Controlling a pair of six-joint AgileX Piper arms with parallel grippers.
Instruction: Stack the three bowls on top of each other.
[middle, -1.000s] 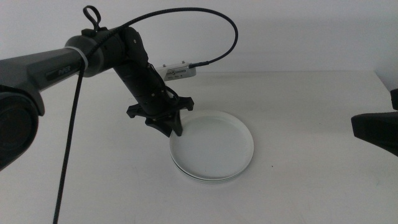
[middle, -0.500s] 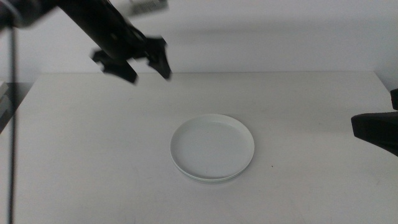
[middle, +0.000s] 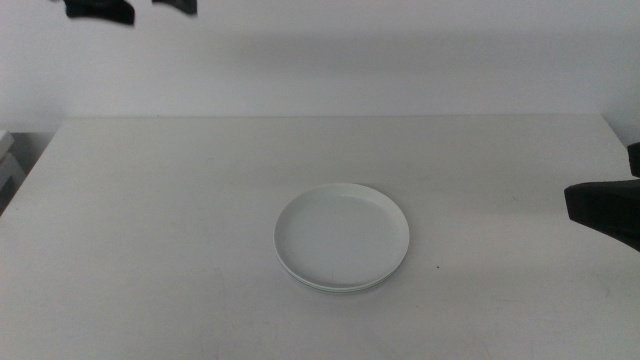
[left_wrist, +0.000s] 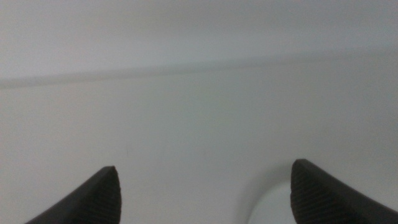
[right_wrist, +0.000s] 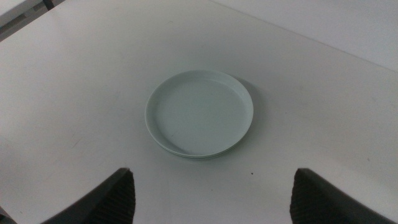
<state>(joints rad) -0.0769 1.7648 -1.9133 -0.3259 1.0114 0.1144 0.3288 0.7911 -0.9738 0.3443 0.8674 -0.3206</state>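
Left hand (middle: 125, 8) is open wide, empty, high up; the bowls (middle: 341, 238) sit stacked, so nothing needs holding.

Even, bright diffuse light, no hard glare. The stacked pale round shallow bowls (middle: 341, 237) cast only a thin soft shadow on the white matte table (middle: 150, 220). Left wrist view is soft & out of focus; middle & right wrist views fairly sharp.
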